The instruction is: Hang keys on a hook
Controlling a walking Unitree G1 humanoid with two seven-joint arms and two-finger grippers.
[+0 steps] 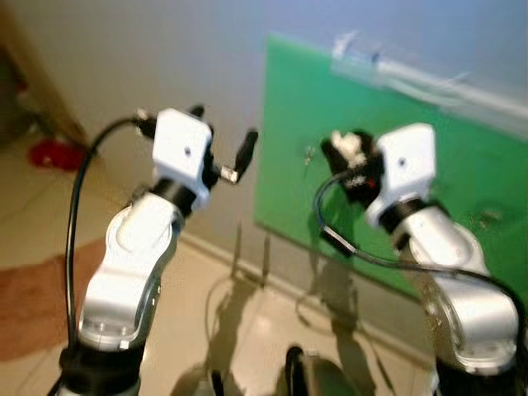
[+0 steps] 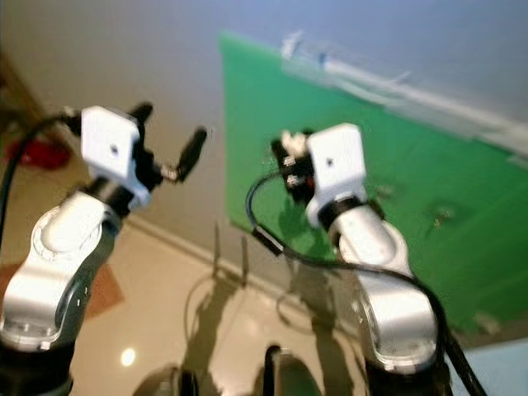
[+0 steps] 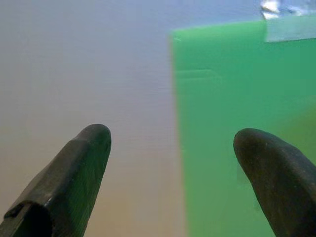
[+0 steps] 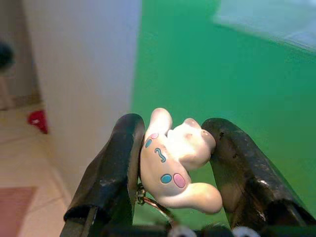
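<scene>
Right wrist view, item one: my right gripper (image 4: 170, 163), two black fingers (image 4: 111, 168) clamped on one white cartoon-figure key charm (image 4: 173, 168) with pink and blue spots. One metal ring (image 4: 148, 200) hangs below the charm between the fingers; the keys themselves I cannot make out.

Item two: one green board (image 1: 330, 140) fixed flat to the pale wall (image 1: 148, 49), with one strip of clear tape (image 1: 412, 78) along its upper edge. My right gripper is raised close in front of the board's left part. Two small metal fittings show on the board, one (image 1: 308, 154) just left of the charm, one (image 1: 491, 216) well to the right; too blurred to tell if they are hooks.

Item three: my left gripper (image 3: 173, 173), raised beside the board's left edge, two fingers spread wide, nothing between them.

Item four: one tiled floor (image 1: 247, 322), one reddish mat (image 1: 33, 305) at the left, one red object (image 1: 54, 154) by the wall.
</scene>
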